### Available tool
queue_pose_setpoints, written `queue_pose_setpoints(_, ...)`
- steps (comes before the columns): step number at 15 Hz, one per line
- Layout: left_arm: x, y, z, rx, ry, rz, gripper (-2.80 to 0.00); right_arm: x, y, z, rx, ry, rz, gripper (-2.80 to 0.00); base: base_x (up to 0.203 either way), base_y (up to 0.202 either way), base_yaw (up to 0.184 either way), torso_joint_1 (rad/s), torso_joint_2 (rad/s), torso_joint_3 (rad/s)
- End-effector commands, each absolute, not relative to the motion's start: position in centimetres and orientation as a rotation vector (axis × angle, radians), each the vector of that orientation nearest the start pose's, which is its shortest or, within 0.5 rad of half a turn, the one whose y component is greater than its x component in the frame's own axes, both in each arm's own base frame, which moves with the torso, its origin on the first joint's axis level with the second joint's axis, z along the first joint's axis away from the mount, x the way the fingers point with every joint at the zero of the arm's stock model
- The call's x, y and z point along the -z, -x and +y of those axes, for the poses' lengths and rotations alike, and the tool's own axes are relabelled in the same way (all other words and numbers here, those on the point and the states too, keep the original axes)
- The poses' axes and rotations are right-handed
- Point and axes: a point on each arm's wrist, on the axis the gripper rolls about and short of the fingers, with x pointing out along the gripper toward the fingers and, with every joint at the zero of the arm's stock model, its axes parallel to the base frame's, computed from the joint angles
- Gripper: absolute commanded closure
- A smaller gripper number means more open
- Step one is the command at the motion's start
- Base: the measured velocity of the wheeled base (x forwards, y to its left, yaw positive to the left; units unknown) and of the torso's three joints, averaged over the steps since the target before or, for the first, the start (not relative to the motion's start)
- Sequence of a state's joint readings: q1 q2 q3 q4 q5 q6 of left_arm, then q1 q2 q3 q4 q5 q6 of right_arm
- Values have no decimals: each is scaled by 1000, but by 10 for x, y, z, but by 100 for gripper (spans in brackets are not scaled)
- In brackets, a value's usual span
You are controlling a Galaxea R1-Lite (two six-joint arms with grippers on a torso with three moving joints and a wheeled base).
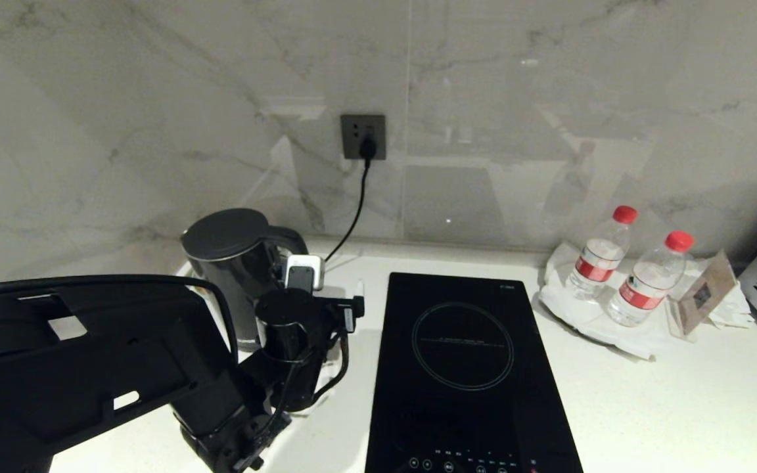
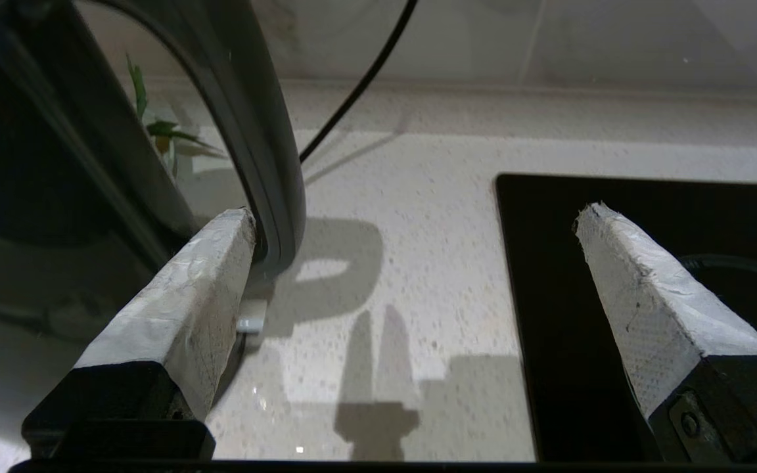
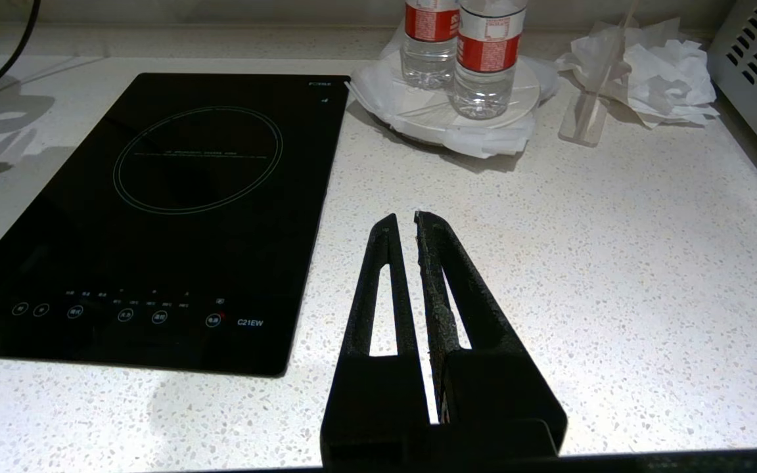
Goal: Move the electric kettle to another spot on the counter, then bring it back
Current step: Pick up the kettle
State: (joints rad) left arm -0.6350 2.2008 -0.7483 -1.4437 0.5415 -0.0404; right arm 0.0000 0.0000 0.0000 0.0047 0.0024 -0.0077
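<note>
My left hand point(image 2: 411, 223) is spread as wide as it goes and holds nothing. The kettle point(image 1: 230, 263) stands at the left of the head view, back near the wall, on the white table point(image 1: 648, 407) just left of the black hob point(image 1: 464, 368). In the left wrist view its loop handle point(image 2: 267, 164) curves down the upper left of the frame, and one taped finger point(image 2: 188, 309) has its tip right against the handle's lower end; the other finger point(image 2: 648, 295) is well off to the right, over the hob.

So I'm on the approach to the first lift, nothing gripped yet. I'd judge the handle isn't between my fingers; it sits by the tip of one. Whether that tip touches the handle or merely lines up with it, I can't say from this angle.

Next move, as I read it: slide toward the kettle until the handle lies between both fingers, then close and lift straight up, minding the black cord point(image 1: 352, 217) running to the wall socket point(image 1: 363, 136).

My right hand point(image 3: 405, 226) is parked high over bare table right of the hob, fingers nearly together, empty.
</note>
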Motion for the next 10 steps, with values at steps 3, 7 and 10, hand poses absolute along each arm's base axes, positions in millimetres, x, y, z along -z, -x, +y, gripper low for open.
queue_pose_setpoints(3, -65, -334, -201, 27, 15, -3, -280, -75, 23, 0, -3, 8, 6, 0, 0, 0, 0, 0, 0, 0)
queue_pose_setpoints(7, -64, -344, -196, 6, 14, -14, -280, -75, 23, 0, -3, 9, 5, 0, 0, 0, 0, 0, 0, 0)
queue_pose_setpoints(10, -69, -349, -199, 6, 17, -28, -280, -75, 23, 0, -3, 8, 6, 0, 0, 0, 0, 0, 0, 0)
